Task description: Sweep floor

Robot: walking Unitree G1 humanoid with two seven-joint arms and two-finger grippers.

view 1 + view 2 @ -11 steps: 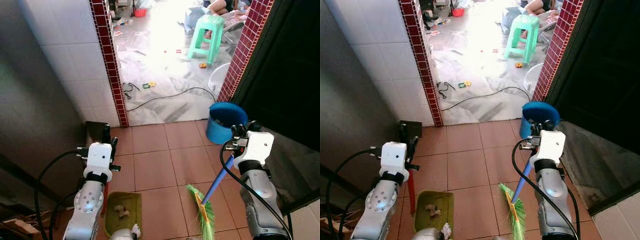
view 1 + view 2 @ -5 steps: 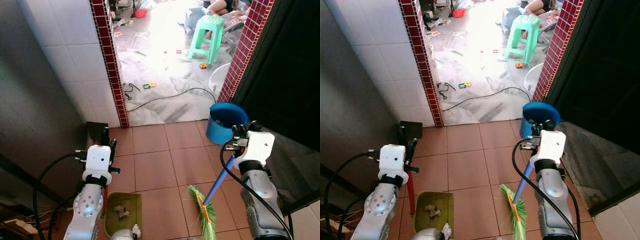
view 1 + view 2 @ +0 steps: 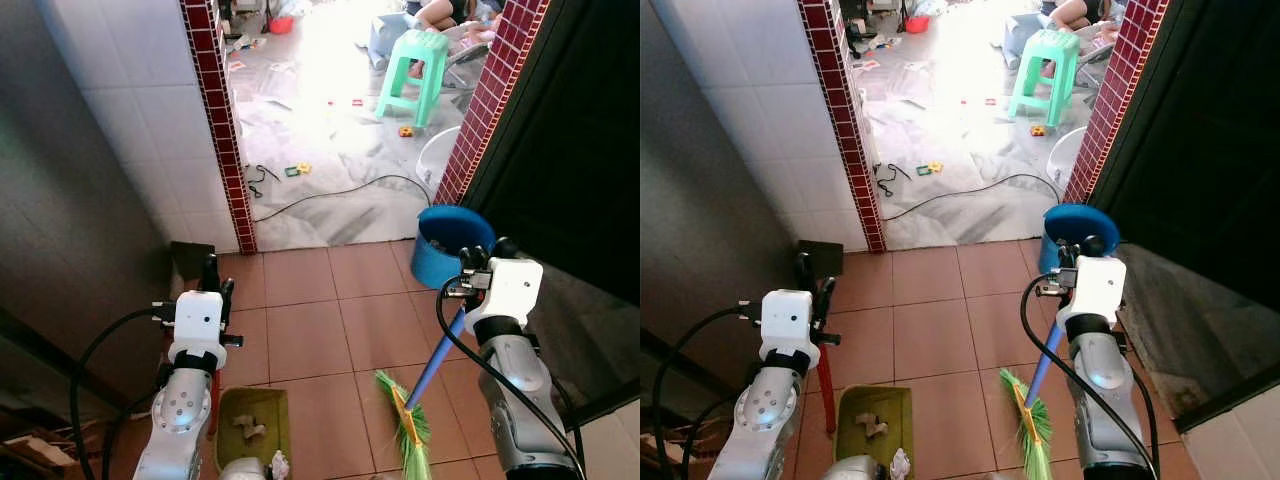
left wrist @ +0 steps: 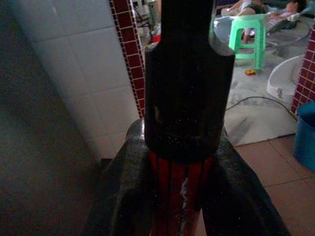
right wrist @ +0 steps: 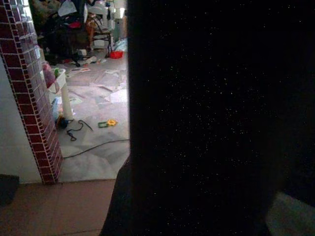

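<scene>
Left eye view: right gripper point(image 3: 470, 272) sits at about 4 o'clock in the picture, clamped on the blue handle of the broom point(image 3: 432, 365). The handle runs down and inward to the green bristles point(image 3: 408, 432), which rest on the terracotta tile floor point(image 3: 310, 340) near 6 o'clock. Left gripper point(image 3: 211, 277) at about 8 o'clock, pinching the red handle point(image 3: 826, 385) of the green dustpan point(image 3: 252, 430); left wrist view confirms the red shaft pressed between the two black fingers.

Change over the last second: small. Dustpan and left arm have drifted slightly toward the broom side and lower in the picture; the pan's front lip now lies closer to the bristles. Broom head has shifted only a little, staying at roughly the same tile. The doorway pillars have stayed put, so this is arm motion, not head motion.

Dustpan already holds a few pale scraps point(image 3: 245, 428). Blue bucket point(image 3: 450, 243) stands at 3 o'clock, just behind the right gripper. Green stool point(image 3: 412, 72) and black cable point(image 3: 330, 194) lie on the grey floor beyond the doorway, 12 o'clock, well apart from the tools.

Judgement: pan and broom are converging for another gather stroke on the tiles. No loose debris can be made out between them at this resolution.
</scene>
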